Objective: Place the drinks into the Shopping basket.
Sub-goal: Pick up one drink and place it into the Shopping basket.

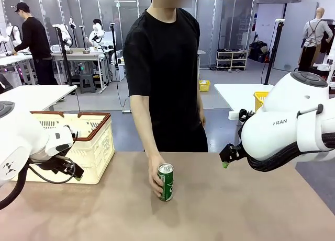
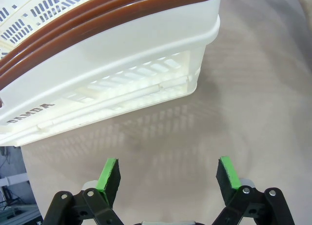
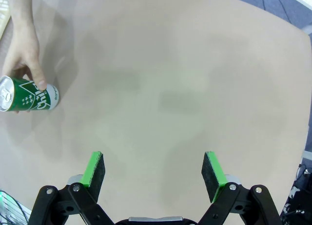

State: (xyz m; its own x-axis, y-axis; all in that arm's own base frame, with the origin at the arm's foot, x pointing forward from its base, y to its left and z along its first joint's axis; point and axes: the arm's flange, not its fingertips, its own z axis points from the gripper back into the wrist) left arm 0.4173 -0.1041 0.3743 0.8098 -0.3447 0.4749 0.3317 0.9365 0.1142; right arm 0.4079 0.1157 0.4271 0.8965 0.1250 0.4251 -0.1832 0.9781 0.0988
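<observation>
Front view. Item: one green can [image 1: 166,182], upright on the counter [image 1: 246,209], long axis vertical, a little to the robot's left of the middle. A person's hand [image 1: 155,181] is closed round its far-left side. The Shopping basket [image 1: 89,147] stands at the counter's left end, well apart from the can. The left arm [image 1: 26,141] sits just in front of the basket. The right arm [image 1: 282,126] hangs over the right half of the counter. Judged from this view, the right jaws are the nearer pair to the can, which lies between them and the basket.

Left wrist view. Left jaws are apart, with green pads [image 2: 108,178] on each side and bare counter between them. The basket's lettered wall is just ahead, with its brown rim above.

Right wrist view. Right jaws are apart, with nothing between them. The can is well apart from them, ahead and towards the picture's left edge. Its silver top faces that edge, and the hand's fingers are on its side. A sideways grasp looks workable once the hand lets go.
</observation>
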